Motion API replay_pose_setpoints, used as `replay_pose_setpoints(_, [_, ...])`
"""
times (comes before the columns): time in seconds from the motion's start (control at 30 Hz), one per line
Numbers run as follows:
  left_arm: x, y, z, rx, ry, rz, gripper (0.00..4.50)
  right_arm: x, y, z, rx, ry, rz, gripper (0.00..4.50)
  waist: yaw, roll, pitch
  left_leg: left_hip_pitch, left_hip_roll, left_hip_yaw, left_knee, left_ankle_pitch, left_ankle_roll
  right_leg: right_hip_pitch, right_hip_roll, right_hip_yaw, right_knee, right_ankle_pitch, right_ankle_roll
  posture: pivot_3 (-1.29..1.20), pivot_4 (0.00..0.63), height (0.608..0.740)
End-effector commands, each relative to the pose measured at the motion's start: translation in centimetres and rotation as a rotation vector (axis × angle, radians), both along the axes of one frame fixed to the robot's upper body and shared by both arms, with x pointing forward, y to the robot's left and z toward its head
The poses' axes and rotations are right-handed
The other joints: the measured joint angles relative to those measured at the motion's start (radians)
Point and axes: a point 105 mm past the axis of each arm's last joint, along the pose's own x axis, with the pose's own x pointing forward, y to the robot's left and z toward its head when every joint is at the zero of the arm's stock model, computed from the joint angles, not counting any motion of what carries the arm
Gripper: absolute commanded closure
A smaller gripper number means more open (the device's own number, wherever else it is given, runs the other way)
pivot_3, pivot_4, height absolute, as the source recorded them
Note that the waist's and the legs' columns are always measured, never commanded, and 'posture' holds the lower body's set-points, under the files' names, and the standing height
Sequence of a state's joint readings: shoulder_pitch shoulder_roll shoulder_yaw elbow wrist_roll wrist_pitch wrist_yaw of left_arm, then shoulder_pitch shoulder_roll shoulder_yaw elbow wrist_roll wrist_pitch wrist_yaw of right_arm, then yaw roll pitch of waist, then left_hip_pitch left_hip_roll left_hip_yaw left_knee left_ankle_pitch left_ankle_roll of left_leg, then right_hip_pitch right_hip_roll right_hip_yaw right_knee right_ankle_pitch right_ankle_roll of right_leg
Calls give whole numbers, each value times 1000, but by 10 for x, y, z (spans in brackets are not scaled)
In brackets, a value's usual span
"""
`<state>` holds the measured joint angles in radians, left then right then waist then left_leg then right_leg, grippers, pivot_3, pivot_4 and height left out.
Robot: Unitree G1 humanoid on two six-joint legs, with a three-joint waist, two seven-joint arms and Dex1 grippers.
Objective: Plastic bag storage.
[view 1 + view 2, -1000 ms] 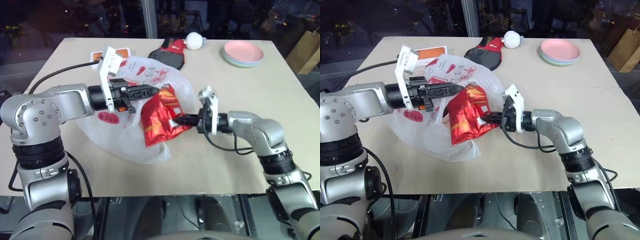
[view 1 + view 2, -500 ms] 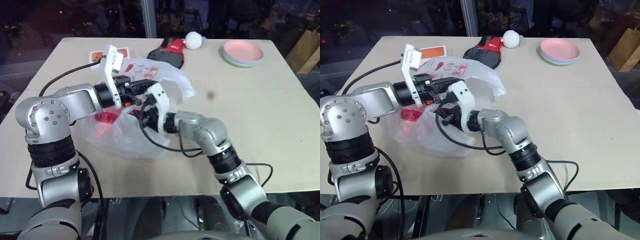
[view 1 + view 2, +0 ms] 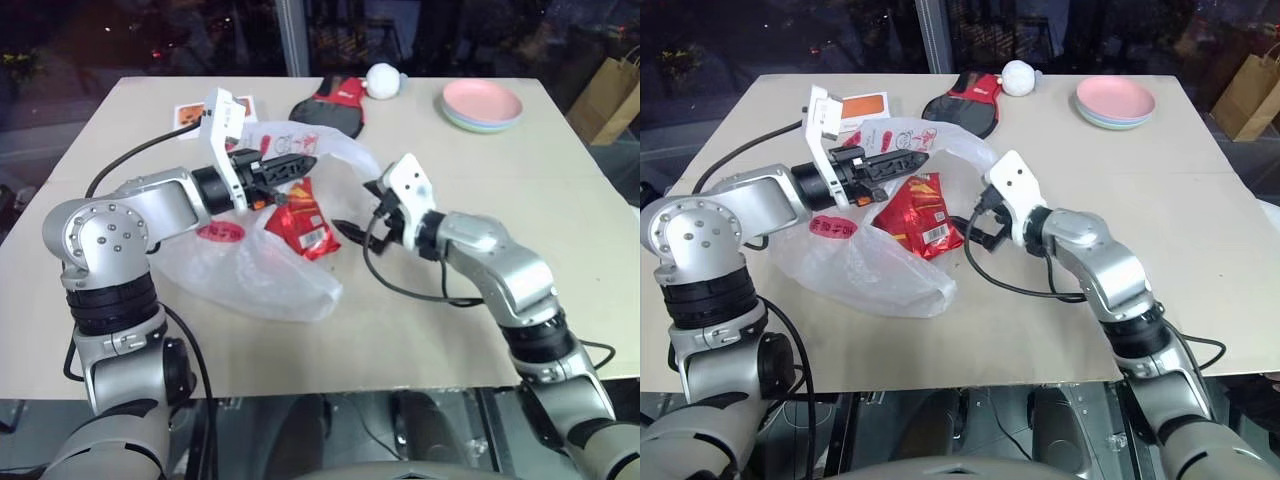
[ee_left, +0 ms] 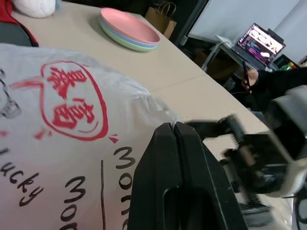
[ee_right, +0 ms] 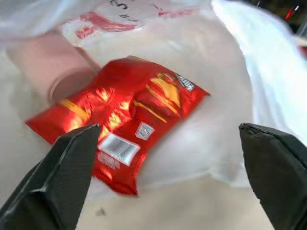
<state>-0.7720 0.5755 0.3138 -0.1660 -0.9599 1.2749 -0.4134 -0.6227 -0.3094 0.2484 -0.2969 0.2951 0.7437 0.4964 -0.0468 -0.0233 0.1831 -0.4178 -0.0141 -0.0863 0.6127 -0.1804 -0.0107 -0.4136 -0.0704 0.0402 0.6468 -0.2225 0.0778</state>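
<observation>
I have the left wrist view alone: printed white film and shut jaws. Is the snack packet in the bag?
Observer: Yes, the snack packet lies inside the plastic bag, at its mouth.
Operator: Who holds the mouth up?
Observer: The left gripper, pinching the upper edge.
Operator: And the right one?
Observer: The right gripper hangs just outside the mouth, jaws wide, holding nothing.

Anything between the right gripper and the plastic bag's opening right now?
Nothing visible. The right gripper stands open just outside the plastic bag, facing its mouth. The red snack packet lies inside the mouth, on the bag's film. The left gripper is shut on the bag's upper rim, holding it up.
</observation>
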Motion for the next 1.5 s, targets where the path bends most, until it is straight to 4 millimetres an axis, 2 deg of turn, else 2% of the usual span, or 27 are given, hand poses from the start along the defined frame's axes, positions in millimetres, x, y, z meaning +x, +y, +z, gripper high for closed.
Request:
replay_pose_setpoints(0.03, [-1,3,12,-15,-54,13,4500,15,-10,20,33,-73,-124,53,1,0,0,0,0,0,0,0,0,0,0,0,0,0,0,0,150,740])
replay_pose_setpoints(0.17, [-2,2,13,-10,-56,6,4500,43,-7,13,13,-68,-190,53,4,0,0,0,0,0,1,0,0,1,0,0,0,0,0,0,150,740])
replay_pose_setpoints(0.27, [-4,1,13,7,-64,-2,4500,75,-7,2,5,-37,-267,53,2,0,0,1,0,0,1,0,0,1,0,0,0,1,-1,0,150,740])
replay_pose_setpoints(0.3, [-5,0,13,12,-67,-4,4500,82,-9,-2,1,-28,-280,286,2,0,0,1,0,1,1,0,0,1,0,1,0,1,-1,0,150,740])
replay_pose_setpoints(0.37, [-6,1,13,22,-73,1,4500,86,-10,-4,0,-24,-263,926,4,0,0,1,0,1,1,0,0,1,0,1,-1,1,-1,0,150,740])
replay_pose_setpoints(0.5, [-7,7,9,25,-77,9,4500,83,-10,7,46,-25,-222,2923,4,0,0,-1,0,1,0,0,0,0,0,1,-3,1,-1,0,150,740])
replay_pose_setpoints(0.6, [-18,7,13,29,-107,-52,3661,81,-12,8,49,-24,-207,4293,4,0,0,-1,0,0,0,0,0,0,0,0,-3,1,-1,0,150,740])
replay_pose_setpoints(0.63, [-22,7,16,10,-116,-78,3401,81,-12,8,56,-19,-205,4500,1,0,1,-1,0,0,0,0,0,0,0,0,-3,1,-1,0,150,740])
replay_pose_setpoints(0.7, [-27,8,20,-11,-129,-106,2404,80,-13,9,64,-14,-205,4500,2,0,1,-1,0,0,0,0,0,0,0,0,-3,1,-1,0,150,740])
replay_pose_setpoints(0.8, [-83,3,18,6,-82,-400,1135,83,-18,11,67,-11,-223,4500,-8,0,1,-1,0,1,0,0,0,0,0,1,-3,1,-1,0,150,740])
replay_pose_setpoints(0.83, [-99,4,14,15,-43,-471,1135,84,-19,11,65,-10,-227,4500,-11,0,1,-1,0,1,0,0,0,0,0,1,-2,1,-1,0,150,740])
replay_pose_setpoints(0.9, [-116,6,8,24,13,-541,1135,85,-21,10,61,-6,-230,4500,-18,0,1,-1,1,1,-1,-1,0,0,0,1,-3,1,-1,0,150,740])
replay_pose_setpoints(1.0, [-147,13,-19,63,158,-601,1135,86,-23,6,45,7,-238,4500,-21,1,2,-1,1,1,-1,-1,0,0,0,1,-3,1,-1,0,150,740])
replay_pose_setpoints(1.2, [-182,33,-53,-14,365,-523,1135,83,-27,1,30,21,-240,4500,-20,2,2,1,2,2,-2,-1,0,0,0,1,-3,-1,-4,0,150,740])
replay_pose_setpoints(1.3, [-190,38,-67,-17,396,-455,1135,82,-26,-1,24,28,-235,4500,-16,2,2,1,2,2,-2,-1,0,0,0,1,-3,-2,-7,0,150,740])
replay_pose_setpoints(1.43, [-160,31,-86,54,225,-228,1135,81,-23,-2,16,34,-224,4500,-6,3,1,2,2,3,-2,-1,0,1,-1,1,-4,-2,-7,0,150,740])
replay_pose_setpoints(1.5, [-158,22,-95,104,202,-217,1135,80,-23,-1,16,33,-222,4500,3,3,1,1,3,2,-1,-1,-1,1,0,1,-4,-1,-9,0,150,740])
